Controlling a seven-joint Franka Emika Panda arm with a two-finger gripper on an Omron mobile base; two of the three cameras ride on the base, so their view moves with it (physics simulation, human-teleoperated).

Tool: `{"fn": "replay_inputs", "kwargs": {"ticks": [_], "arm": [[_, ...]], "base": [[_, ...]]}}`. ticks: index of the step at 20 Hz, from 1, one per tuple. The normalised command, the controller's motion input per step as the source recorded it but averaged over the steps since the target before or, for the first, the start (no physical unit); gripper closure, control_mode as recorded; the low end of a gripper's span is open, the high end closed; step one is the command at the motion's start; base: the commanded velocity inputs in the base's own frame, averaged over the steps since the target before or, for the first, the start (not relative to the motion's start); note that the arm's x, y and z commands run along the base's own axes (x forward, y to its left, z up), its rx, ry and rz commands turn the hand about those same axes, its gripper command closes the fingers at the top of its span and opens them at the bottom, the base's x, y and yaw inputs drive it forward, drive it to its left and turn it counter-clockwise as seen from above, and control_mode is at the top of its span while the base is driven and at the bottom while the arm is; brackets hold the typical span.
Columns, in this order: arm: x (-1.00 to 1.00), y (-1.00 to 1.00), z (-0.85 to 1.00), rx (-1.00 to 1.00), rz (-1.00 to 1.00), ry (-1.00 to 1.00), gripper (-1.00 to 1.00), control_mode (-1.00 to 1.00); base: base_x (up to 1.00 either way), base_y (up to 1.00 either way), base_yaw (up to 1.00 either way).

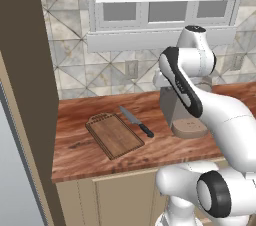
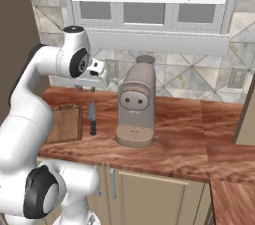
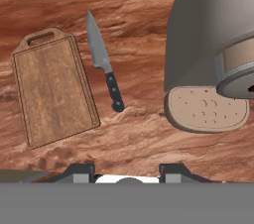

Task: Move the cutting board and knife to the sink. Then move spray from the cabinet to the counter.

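At the bottom of the hand view, the gripper (image 3: pixel 128 174) is hanging above the counter (image 3: pixel 149 139) with its two dark fingertips (image 3: pixel 79 172) standing apart, holding and touching nothing. Left of centre, the flat, grained cutting board (image 3: pixel 53 91) is lying beside the knife (image 3: pixel 103 60), silver blade, black handle. A rounded grey-brown coffee machine (image 3: pixel 213 34) is occupying the right.

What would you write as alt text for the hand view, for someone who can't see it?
Looking down on a reddish-brown wood counter: a dark wooden cutting board lies at left, a black-handled knife lies just right of it without touching, and a grey-brown coffee machine stands at right. The gripper's fingertips rise at the bottom, holding nothing.
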Motion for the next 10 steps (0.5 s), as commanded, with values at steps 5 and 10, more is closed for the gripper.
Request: {"fn": "replay_inputs", "kwargs": {"ticks": [5, 10], "arm": [[-0.24, 0.06, 0.00, -0.01, 0.03, -0.01, -1.00, -1.00], [-0.48, 0.13, -0.01, -0.03, 0.08, 0.00, -1.00, -1.00]], "base": [[0.00, 0.00, 0.00], [0.00, 0.00, 0.00]]}}
